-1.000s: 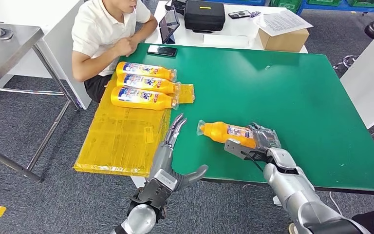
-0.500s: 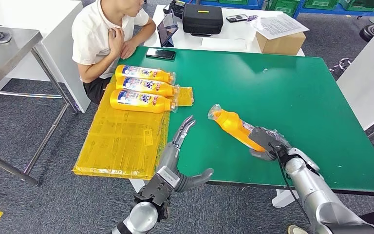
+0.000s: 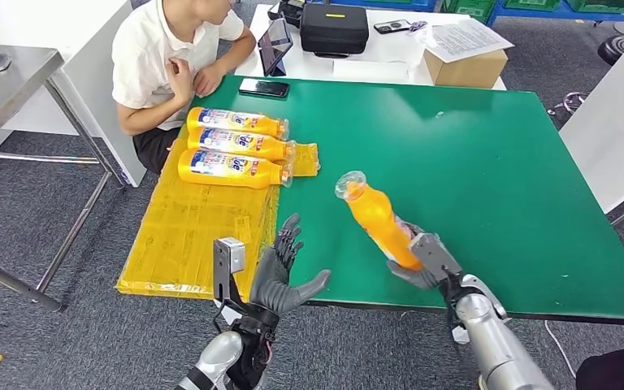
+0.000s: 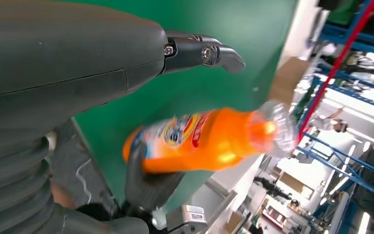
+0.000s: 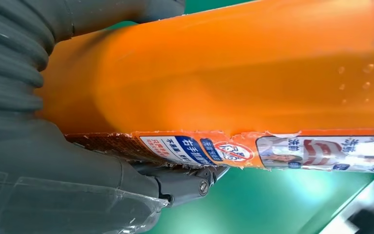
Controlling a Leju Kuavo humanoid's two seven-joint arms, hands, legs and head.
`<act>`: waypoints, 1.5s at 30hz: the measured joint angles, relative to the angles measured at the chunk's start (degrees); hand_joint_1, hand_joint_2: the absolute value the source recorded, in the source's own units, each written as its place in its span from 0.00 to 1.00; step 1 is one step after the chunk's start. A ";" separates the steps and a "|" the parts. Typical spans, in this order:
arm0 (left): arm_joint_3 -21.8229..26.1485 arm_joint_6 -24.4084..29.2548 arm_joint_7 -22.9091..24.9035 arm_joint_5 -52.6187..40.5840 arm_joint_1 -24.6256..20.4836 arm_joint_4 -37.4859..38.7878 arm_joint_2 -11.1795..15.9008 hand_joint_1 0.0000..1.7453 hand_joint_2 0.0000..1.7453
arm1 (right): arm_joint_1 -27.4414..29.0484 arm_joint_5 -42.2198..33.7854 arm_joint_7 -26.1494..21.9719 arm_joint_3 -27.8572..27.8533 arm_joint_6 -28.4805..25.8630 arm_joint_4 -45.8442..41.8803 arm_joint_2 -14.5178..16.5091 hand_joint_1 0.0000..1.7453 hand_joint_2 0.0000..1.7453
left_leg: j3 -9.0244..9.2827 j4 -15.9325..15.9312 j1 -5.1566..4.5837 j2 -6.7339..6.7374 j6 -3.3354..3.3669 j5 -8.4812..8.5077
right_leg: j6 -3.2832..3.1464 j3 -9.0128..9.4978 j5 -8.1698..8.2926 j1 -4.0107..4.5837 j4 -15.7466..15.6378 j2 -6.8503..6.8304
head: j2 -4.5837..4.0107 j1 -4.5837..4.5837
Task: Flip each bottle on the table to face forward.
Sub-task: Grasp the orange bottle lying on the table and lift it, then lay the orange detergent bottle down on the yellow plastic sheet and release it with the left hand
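Right hand [image 3: 424, 262]: clasping base of orange plastic bottle [image 3: 376, 218], lifted, tilted.
Left hand [image 3: 280, 272]: spread, empty.
Risk: low hold; could slip onto green worktop [image 3: 487, 162].

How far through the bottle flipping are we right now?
Three bottles lie side by side on the yellow mat, labels up, so they look done. The right hand holds the fourth bottle lifted off the green table; the left hand is open nearby. Setting it down label-up remains.

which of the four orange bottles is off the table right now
The orange bottle held by the right hand, raised with its cap end tilted up. The other three bottles lie side by side on the yellow sheet.
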 joint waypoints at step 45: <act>1.69 -3.74 -3.58 3.73 -4.80 -0.38 0.55 1.00 1.00 | 5.41 -15.19 -2.28 20.66 4.58 -13.45 7.30 1.00 1.00 | -1.53 0.01 -0.09 -0.60 -0.04 0.27 | 0.02 -1.34 -0.02 -0.11 0.16 -0.47 | 0.00 0.02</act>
